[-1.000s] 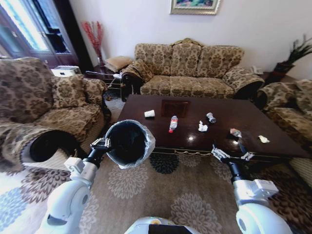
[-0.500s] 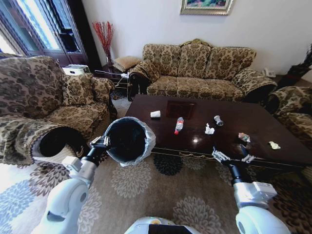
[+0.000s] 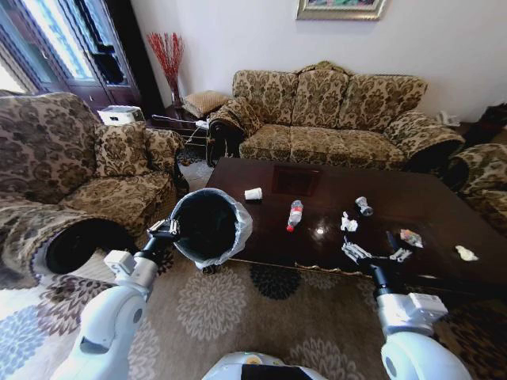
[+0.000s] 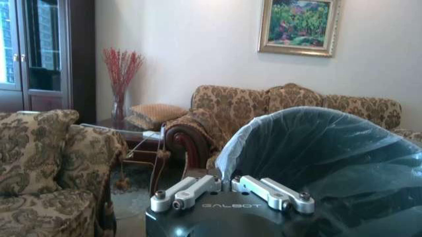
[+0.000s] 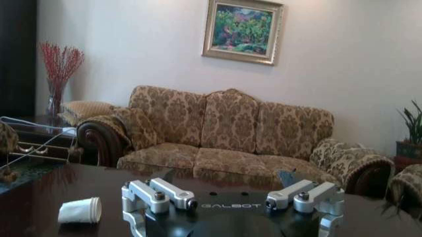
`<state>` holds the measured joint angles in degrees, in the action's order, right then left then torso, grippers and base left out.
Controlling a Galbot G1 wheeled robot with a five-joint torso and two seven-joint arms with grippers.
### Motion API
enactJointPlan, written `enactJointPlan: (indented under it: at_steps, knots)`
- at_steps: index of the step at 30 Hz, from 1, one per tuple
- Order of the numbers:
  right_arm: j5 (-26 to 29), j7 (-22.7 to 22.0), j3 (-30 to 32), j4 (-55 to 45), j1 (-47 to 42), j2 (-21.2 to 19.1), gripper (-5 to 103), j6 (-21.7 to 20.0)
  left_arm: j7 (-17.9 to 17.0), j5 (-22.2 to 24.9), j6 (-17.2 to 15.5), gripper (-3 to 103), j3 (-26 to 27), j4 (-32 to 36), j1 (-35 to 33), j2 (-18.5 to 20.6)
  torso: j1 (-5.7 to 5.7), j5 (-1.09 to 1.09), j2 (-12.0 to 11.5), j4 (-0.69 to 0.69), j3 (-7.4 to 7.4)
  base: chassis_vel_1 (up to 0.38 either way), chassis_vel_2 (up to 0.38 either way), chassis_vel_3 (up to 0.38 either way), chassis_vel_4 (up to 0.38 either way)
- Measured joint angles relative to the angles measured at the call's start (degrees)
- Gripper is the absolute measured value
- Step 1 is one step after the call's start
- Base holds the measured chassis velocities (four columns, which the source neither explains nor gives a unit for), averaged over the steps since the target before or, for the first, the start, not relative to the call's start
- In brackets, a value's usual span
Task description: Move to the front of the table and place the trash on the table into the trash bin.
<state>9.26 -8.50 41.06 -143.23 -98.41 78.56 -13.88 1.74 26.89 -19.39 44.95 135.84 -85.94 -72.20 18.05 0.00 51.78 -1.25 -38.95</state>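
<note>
The trash bin (image 3: 207, 228) is held up off the carpet by the left pincer (image 3: 165, 231), which is clamped on its bag-lined rim, just beside the near left corner of the table (image 3: 428, 207). The right pincer (image 3: 372, 253) is held with its jaws apart, empty, over the table's near edge. The trash is spread along the glossy top: a white paper cup (image 3: 253, 193) lying on its side toward the left, a clear bottle (image 3: 295, 214) near the middle, crumpled tissues (image 3: 348, 223), a small can (image 3: 364, 206), a colourful wrapper (image 3: 410, 237) and a further white scrap (image 3: 466, 253) far to the right. The approach is judged almost complete; it would be done well if the base were squared to the long near edge, so that the middle items come within reach, and if the bin were kept level with its mouth upward and clear of the table edge. A patterned sofa (image 3: 337, 115) stands behind the table and an armchair (image 3: 71, 182) close on the left, leaving little room beside the bin. The scrap on the far right is judged hardest to reach from here.
</note>
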Motion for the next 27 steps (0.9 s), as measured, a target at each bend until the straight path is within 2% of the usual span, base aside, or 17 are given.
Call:
enactJointPlan:
  at_steps: [27]
  knots:
    - [0.1,0.0,0.1,0.0,0.0,0.0,100,0.1,0.0,-0.1,-0.1,3,0.0,0.1,0.0,0.0,-0.04,0.00,0.0,0.00,0.02,0.000,0.000,0.000,0.000]
